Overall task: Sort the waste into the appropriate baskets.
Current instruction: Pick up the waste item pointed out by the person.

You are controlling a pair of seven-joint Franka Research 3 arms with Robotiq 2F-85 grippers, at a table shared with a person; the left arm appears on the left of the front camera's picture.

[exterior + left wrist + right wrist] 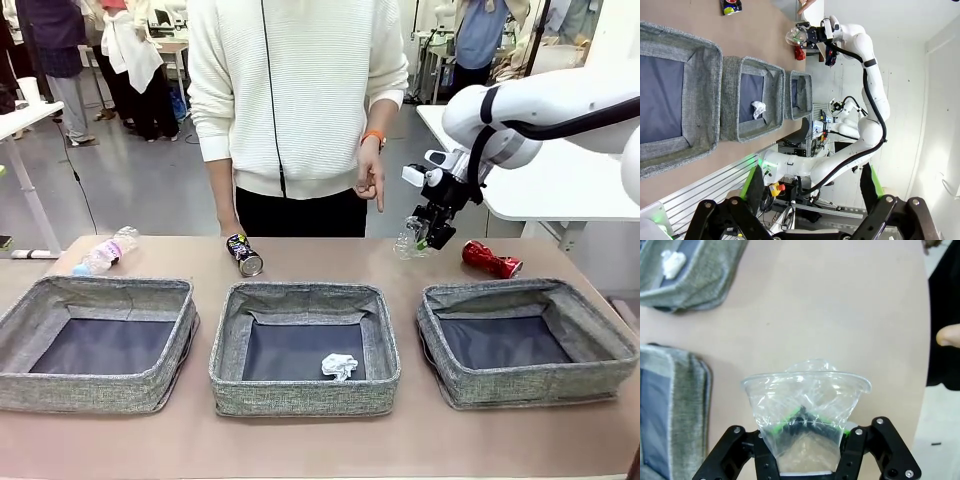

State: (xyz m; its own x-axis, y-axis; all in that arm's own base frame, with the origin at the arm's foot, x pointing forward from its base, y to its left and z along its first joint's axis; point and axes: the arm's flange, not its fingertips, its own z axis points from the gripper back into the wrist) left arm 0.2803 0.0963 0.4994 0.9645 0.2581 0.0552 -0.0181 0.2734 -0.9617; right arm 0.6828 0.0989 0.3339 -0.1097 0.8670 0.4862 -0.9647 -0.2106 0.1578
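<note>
The right claw [428, 236] clamps a crumpled clear plastic cup [409, 240] above the far tabletop [330, 262], near a person's hand [371, 180]. The thin, squashed wall could slip free short of the grey woven baskets [527, 292]. A crushed red can [490, 259] lies close by, with a dark printed can [243, 254] and a clear blue-capped bottle [105, 252] farther left. The left claw [812, 197] stands spread and empty.

Grey floor [130, 185] beyond tan tabletop [320, 445]. White table [570, 190] at right. White desk [20, 118] and bystanders [60, 50] upper left. Even indoor light.
</note>
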